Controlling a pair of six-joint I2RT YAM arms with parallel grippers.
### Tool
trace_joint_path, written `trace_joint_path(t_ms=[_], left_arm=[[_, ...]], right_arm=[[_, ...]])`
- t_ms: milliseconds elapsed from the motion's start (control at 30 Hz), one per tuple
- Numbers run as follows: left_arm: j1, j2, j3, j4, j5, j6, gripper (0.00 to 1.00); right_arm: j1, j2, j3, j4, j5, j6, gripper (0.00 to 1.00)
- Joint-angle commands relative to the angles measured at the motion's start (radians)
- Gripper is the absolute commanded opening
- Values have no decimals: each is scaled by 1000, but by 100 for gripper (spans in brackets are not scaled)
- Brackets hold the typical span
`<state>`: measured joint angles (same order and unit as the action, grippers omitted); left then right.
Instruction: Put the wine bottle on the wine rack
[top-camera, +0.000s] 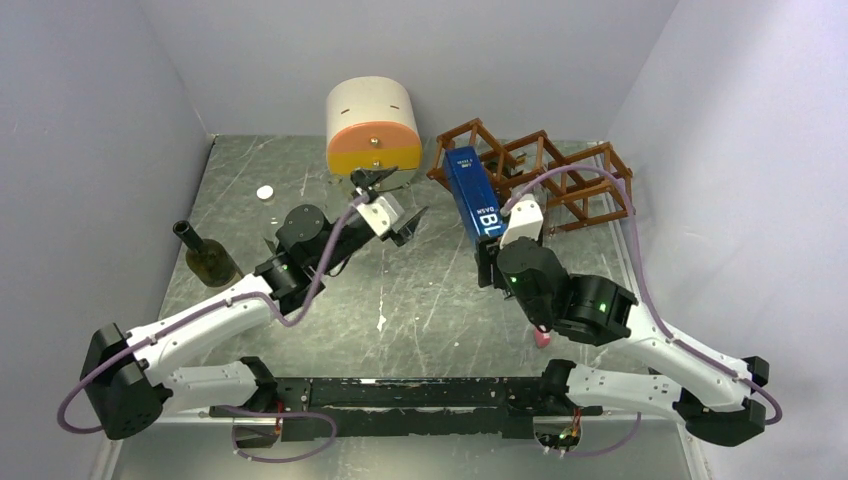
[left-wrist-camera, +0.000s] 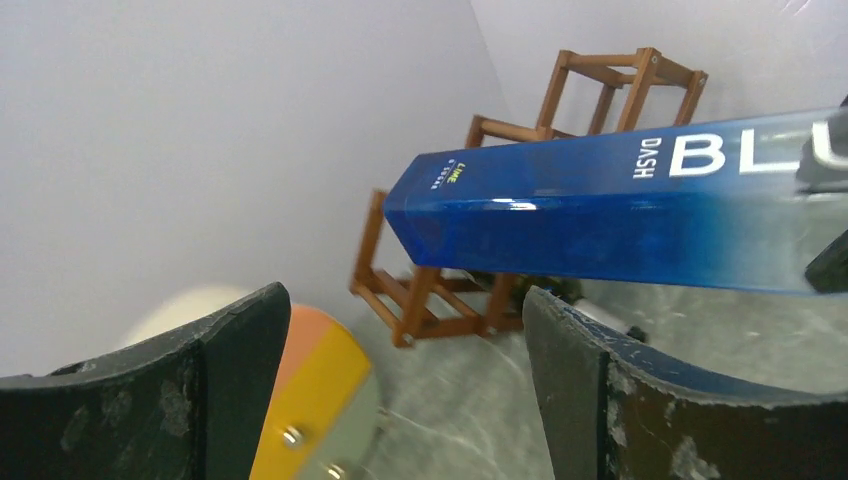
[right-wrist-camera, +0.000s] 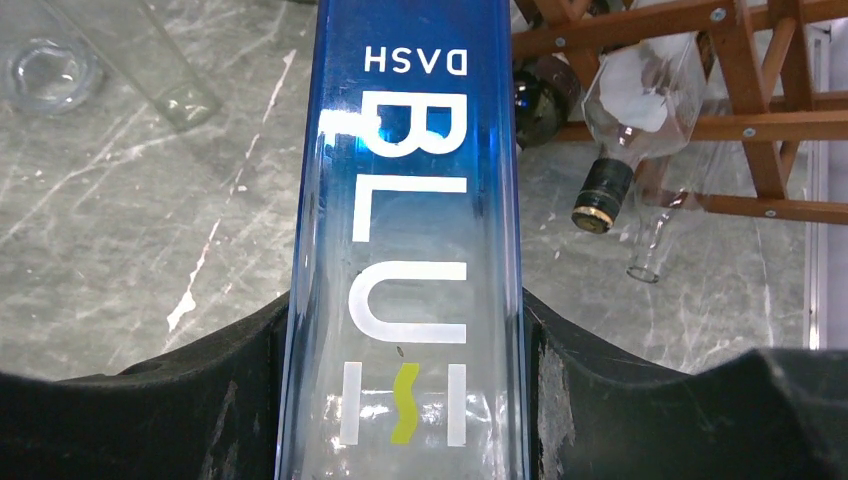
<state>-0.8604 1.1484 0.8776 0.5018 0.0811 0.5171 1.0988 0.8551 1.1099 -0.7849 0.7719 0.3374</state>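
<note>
Right gripper (right-wrist-camera: 405, 330) is clamped on the blue bottle's (top-camera: 472, 190) flat sides, end up in the air, not yet at the rack (top-camera: 560, 175). Glass, so probably heavy, slick and breakable; I'd grip mid-body. Left gripper (left-wrist-camera: 400, 300) wide open, empty.

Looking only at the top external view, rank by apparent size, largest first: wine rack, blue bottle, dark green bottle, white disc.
1. wine rack
2-3. blue bottle and dark green bottle: similar, the blue one held up nearer the camera, so unranked
4. white disc
</note>
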Motion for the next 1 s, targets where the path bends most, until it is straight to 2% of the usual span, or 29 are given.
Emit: trace_joint_path(t_ms=[0, 100, 200, 267, 333, 567, 967], left_arm=[[-3, -57, -28, -110, -166, -443, 90], [-3, -82, -23, -230, -140, -605, 93], [-3, -70, 58, -450, -161, -735, 95], [-3, -49, 123, -588, -179, -789, 94], [-3, -49, 147, -653, -197, -829, 94], [-4, -146, 82, -650, -196, -857, 97], [-3, -208, 75, -704, -164, -858, 96]], right_arm=[[-3, -5, -15, 144, 76, 60, 0], [-5, 18, -44, 152, 76, 87, 0], [-20, 42, -76, 173, 41, 108, 0], [-45, 56, -96, 201, 7, 113, 0], [-81, 67, -117, 233, -30, 119, 0], [-254, 65, -233, 374, -206, 108, 0], [-289, 73, -233, 450, -210, 148, 0]])
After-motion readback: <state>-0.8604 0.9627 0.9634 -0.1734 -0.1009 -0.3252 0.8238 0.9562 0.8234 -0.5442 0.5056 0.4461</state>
